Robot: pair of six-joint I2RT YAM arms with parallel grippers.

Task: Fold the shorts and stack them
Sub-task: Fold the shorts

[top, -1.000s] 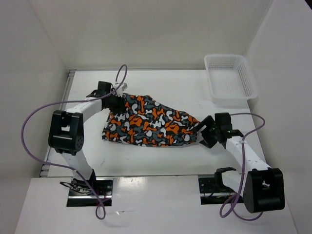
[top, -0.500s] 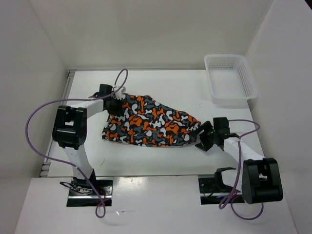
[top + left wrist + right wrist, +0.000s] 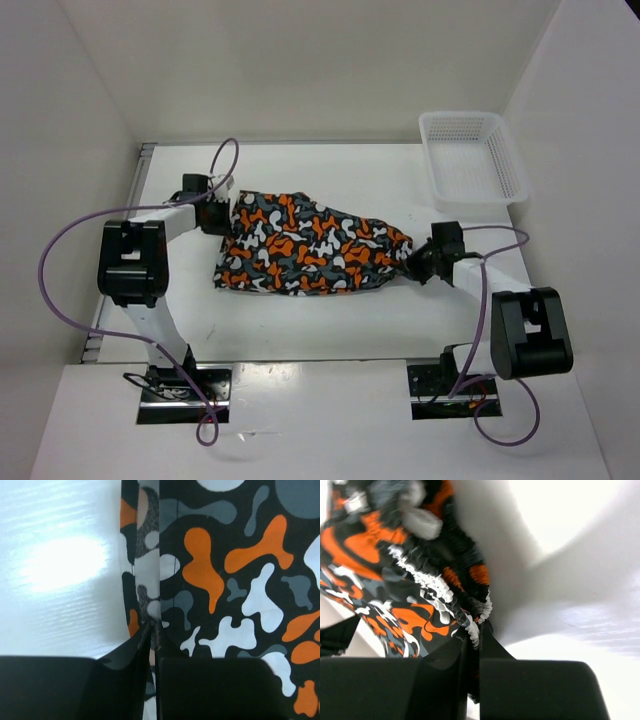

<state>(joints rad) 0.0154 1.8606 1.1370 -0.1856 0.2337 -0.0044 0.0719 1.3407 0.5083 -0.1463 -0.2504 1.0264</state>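
Robotics lab cell; bare white walls (image 3: 300,70) around a white table (image 3: 330,318); bolted arms (image 3: 130,265) with purple cables (image 3: 40,275)

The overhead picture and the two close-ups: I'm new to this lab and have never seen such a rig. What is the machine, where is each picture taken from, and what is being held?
The machine is two small robot arms bolted at the near edge of a white table. The wide picture comes from a fixed camera above and behind them. The two close-ups come from a camera on each wrist, so the dark shapes at the bottom are that arm's own fingers. On the table lie camouflage-print shorts, stretched between the arms, and a white mesh basket stands in the far right corner. The left gripper is pinched shut on the shorts' left edge. The right gripper is pinched shut on their gathered, ruffled right end.
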